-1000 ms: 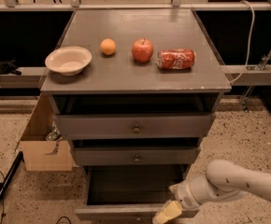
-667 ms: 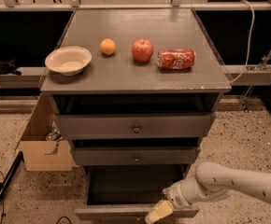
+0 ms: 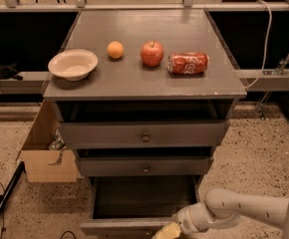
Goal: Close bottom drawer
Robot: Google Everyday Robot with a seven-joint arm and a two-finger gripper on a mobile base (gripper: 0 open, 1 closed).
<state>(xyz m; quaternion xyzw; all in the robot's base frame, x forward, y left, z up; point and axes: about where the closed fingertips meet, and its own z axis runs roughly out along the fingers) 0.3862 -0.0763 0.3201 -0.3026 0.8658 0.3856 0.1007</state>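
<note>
The tool (image 3: 167, 231) hangs low by the front of the bottom drawer (image 3: 119, 227), which stands pulled out; whether it grips anything, I cannot tell. Of three drawers, the middle drawer (image 3: 144, 166) and top drawer (image 3: 144, 133) sit above. The bench (image 3: 134, 83) carries one bowl (image 3: 72, 64), one orange (image 3: 115, 50), one apple (image 3: 152, 53) and one can (image 3: 188, 63) on its side.

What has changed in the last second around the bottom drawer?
The gripper has slid slightly left in the picture along the front of the bottom drawer. No visible grasp or release. The drawer stays pulled out; the bowl, orange, apple and crushed soda can on the cabinet top have not moved.
</note>
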